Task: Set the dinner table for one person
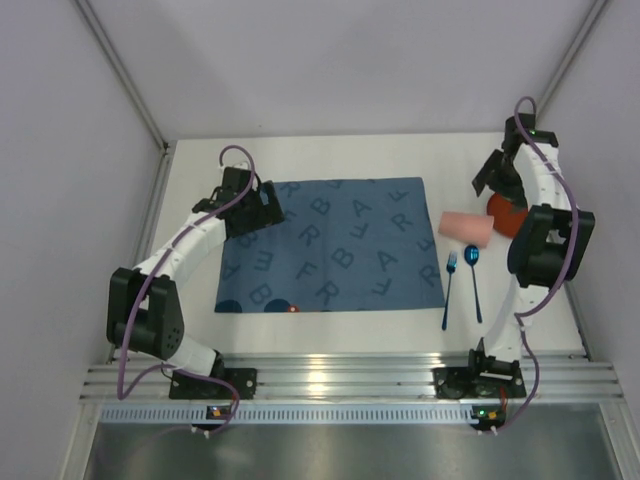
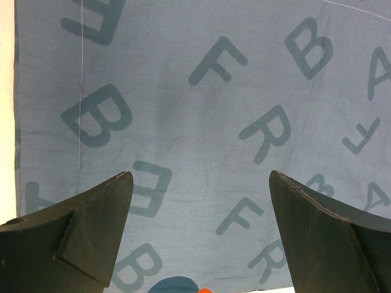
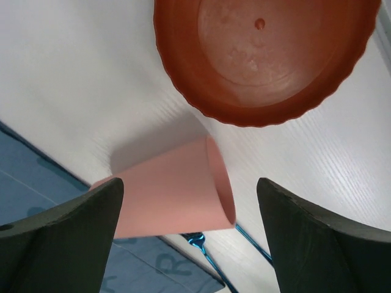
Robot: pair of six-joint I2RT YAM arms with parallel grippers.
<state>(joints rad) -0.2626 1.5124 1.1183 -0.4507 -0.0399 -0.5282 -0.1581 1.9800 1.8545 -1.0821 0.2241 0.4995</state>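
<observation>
Two tools stand with fingers wide apart, and neither grips anything. The right tool (image 3: pixel 188 195) hangs above a salmon-pink tapered plastic cup (image 3: pixel 174 198) that lies on its side, with its mouth turned toward a red-brown round plastic plate with a scalloped rim (image 3: pixel 263 55). In the top view, the plate sits just beside the cup at its 3 o'clock, partly under the right arm. At the cup's 6 o'clock, a shiny blue fork (image 1: pixel 448 290) and a matching blue spoon (image 1: pixel 474 285) lie side by side. The left tool (image 2: pixel 201 183) hovers over the 10 o'clock corner of a blue cloth mat printed with letters (image 1: pixel 335 245).

All of this rests on the white matte surface (image 1: pixel 330 335), which is the table to be set. Its ribbed aluminium rail (image 1: pixel 350 385) runs along the 6 o'clock edge.

The toppled cup is likely the main hazard. Fingers closing on its slanted wall could squeeze it out sideways, and it might roll onto the cutlery or knock the plate. The plate's low rim offers little to pinch, so it may slip or tip. Dragging anything across the mat could bunch the cloth.
</observation>
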